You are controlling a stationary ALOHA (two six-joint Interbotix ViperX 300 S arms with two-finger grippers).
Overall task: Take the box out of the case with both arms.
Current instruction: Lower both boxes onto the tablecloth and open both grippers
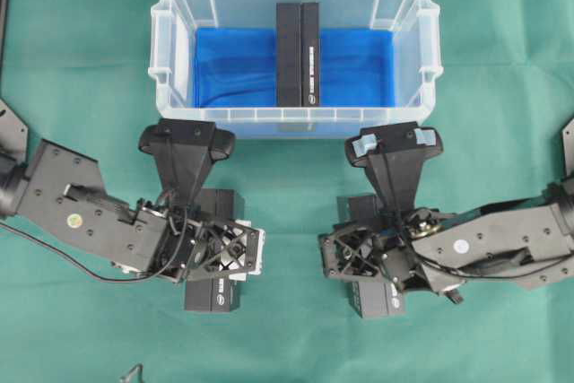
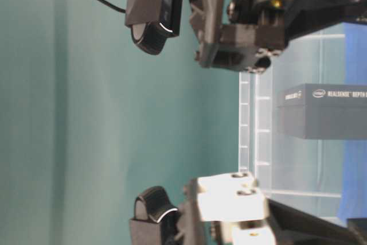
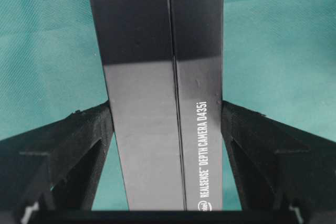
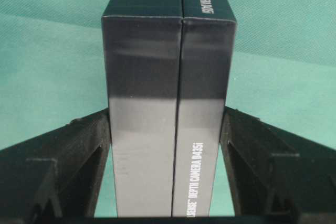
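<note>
The clear case with a blue lining stands at the back of the green cloth. A black box lies in its middle, seen through the wall in the table-level view. Two like boxes lie outside in front of the case. One is under the left arm and the other under the right arm. My left gripper has both fingers pressed on its box's sides. My right gripper grips its box the same way. Whether these boxes rest on the cloth I cannot tell.
Both wrist cameras on their tapering brackets hang just in front of the case's near wall. A black cable trails from the left arm. Dark fixtures sit at the left and right edges, and a small dark item at the front.
</note>
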